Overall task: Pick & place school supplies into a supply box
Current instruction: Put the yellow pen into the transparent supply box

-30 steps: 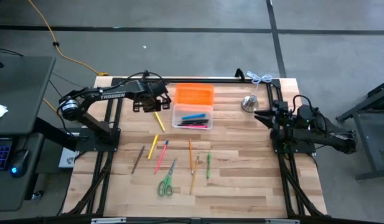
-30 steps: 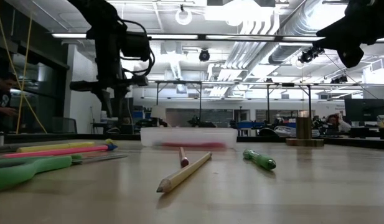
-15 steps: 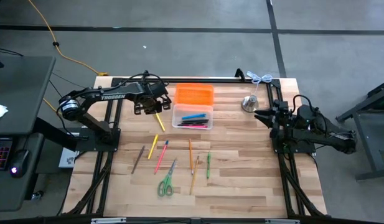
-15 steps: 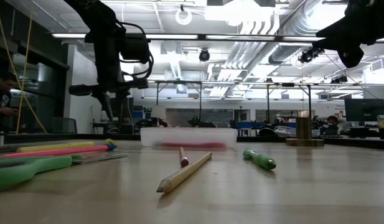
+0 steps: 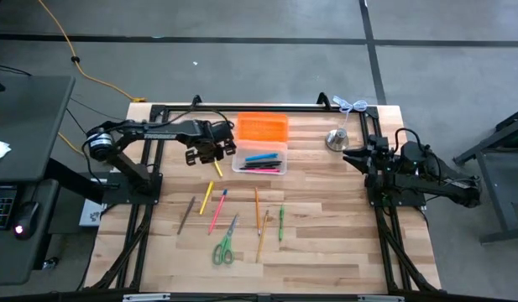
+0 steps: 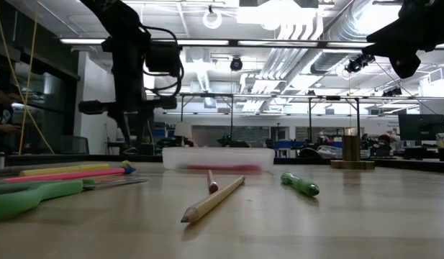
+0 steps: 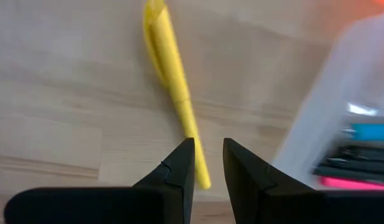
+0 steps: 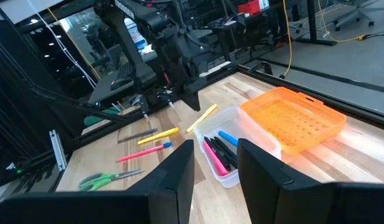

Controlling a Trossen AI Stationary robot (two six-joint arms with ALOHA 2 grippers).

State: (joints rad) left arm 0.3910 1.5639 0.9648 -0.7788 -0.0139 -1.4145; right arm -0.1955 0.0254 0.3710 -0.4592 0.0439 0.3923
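A yellow pen [image 5: 217, 169] lies flat on the table just left of the supply box [image 5: 260, 159], a clear tub with its orange lid [image 5: 261, 128] folded open behind it. My left gripper [image 7: 209, 146] points down over the pen, open, with one finger on either side of the pen's tip [image 7: 203, 180]; I cannot tell whether it touches. Blue, dark and pink pens [image 5: 260, 162] lie in the box. My right gripper [image 8: 215, 152] waits open at the table's right side, raised and level.
More supplies lie in a row toward the near edge: a dark pencil [image 5: 186, 215], a yellow marker [image 5: 206, 198], a pink pen [image 5: 217, 210], an orange pencil [image 5: 257, 210], a green pen [image 5: 280, 223] and green-handled scissors [image 5: 224, 245]. A silvery bell [image 5: 337, 138] stands right of the box.
My left gripper has moved toward the table's near edge and the box while sinking toward the yellow pen, and it has rolled about its own axis. The pen has stayed where it lay.
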